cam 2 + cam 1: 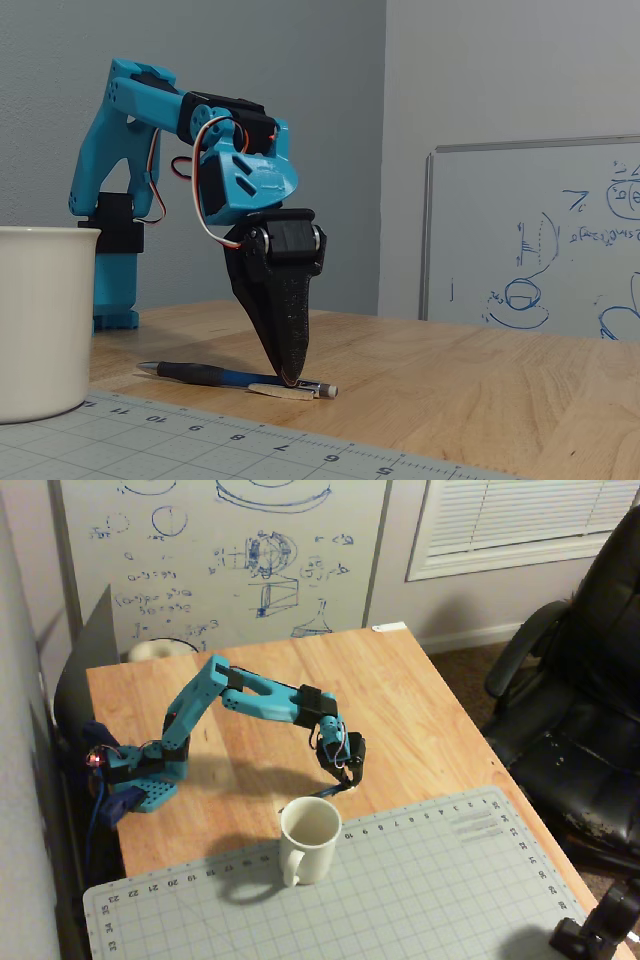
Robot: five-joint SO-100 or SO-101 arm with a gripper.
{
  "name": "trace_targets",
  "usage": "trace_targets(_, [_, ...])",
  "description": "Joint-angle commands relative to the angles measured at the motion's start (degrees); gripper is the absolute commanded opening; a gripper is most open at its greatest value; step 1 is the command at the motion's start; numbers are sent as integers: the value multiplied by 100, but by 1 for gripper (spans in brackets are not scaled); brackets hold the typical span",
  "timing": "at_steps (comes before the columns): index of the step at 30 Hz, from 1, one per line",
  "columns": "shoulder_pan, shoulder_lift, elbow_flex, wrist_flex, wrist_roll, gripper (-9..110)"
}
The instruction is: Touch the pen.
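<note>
Pen (215, 377) lies flat on the wooden table (480, 380), just beside the white mug (40, 320) and along the cutting mat's (300, 450) edge. The black gripper (290, 378) points down at a slight tilt with fingers closed together, gripping nothing, tip touching the pen.

High overview; close table-level side view.

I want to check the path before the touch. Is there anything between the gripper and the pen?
Nothing visible does. In a fixed view the gripper tip is down right at the pen on the table, apparently touching it. The mug stands aside, left of the pen.
</note>
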Motion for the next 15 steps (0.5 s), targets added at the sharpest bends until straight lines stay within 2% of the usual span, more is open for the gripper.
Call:
trace_targets(1, [-35,88,-431,-44,-18,1])
trace_targets(15, [26,158,-439,-44,-18,1])
